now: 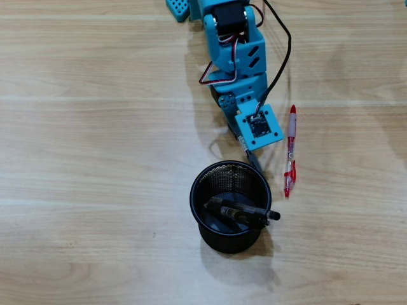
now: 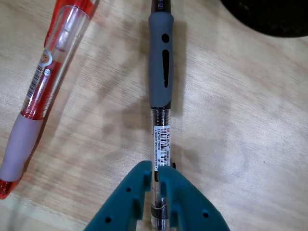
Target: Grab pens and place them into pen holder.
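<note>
Overhead view: a blue arm point(image 1: 235, 57) reaches down the wooden table point(image 1: 95, 127) toward the mesh holder point(image 1: 230, 206), which stands upright just below the arm's tip. At least two black pens point(image 1: 241, 213) lie tilted inside the holder, one tip poking past its right rim. The red pen point(image 1: 290, 151) lies flat on the table just right of the arm, running top to bottom and ending beside the holder's upper right rim.

Wrist view: the gripper point(image 2: 156, 171) enters from the bottom edge, its two teal jaws nearly closed above the clear barrel of a black pen point(image 2: 160, 96). This pen has a grey grip and a barcode label, and points up toward the dark holder point(image 2: 269, 17) at the top right corner. The red pen point(image 2: 43, 91) lies diagonally at left, well apart from the jaws.
</note>
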